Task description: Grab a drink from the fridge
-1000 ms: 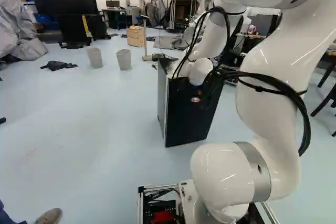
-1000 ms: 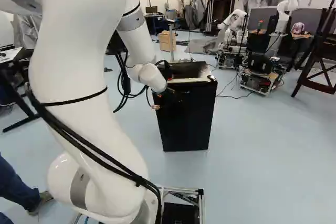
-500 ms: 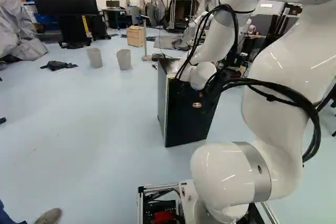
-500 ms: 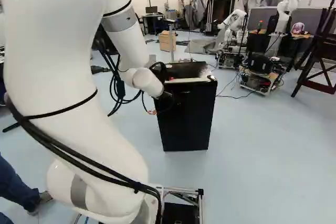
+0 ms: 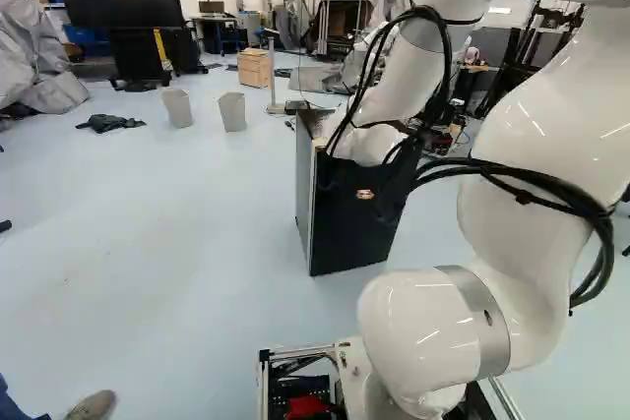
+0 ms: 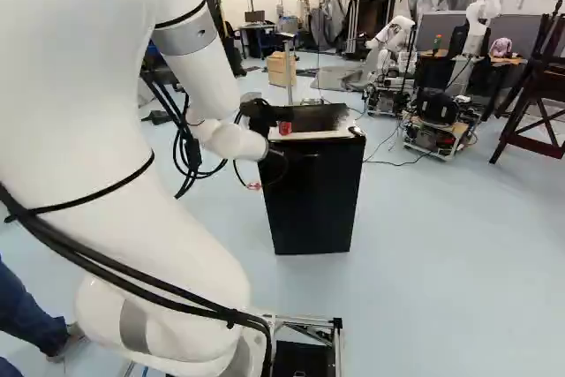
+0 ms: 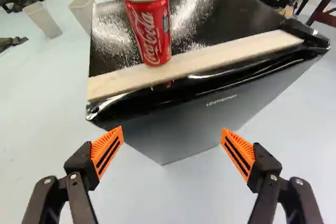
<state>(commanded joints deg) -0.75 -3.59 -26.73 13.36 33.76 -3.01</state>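
In the right base view my gripper (image 6: 275,163) is a dark shape at the arm's end, close to the front of the black fridge (image 6: 318,205). The wrist view shows the gripper (image 7: 172,148) open, its orange pads wide apart and nothing between them. Ahead of the fingers is the fridge (image 7: 178,124), its door closed against the body. A red drink can (image 7: 151,32) stands upright on the pale strip (image 7: 210,56) along the front edge of the fridge top, beyond the fingers. Something clear shows at the can's top.
Two grey bins (image 5: 232,112) stand on the floor beyond the fridge, left of it in the left base view. A wooden drawer box (image 6: 281,68) is farther back. Another robot (image 6: 437,112) and a dark wooden frame (image 6: 538,86) stand at the right of the right base view.
The arm's elbow and forearm have swung rightward in the left base view and leftward in the right base view. The wrist has shifted slightly left in both. Base and fridge have stayed put.
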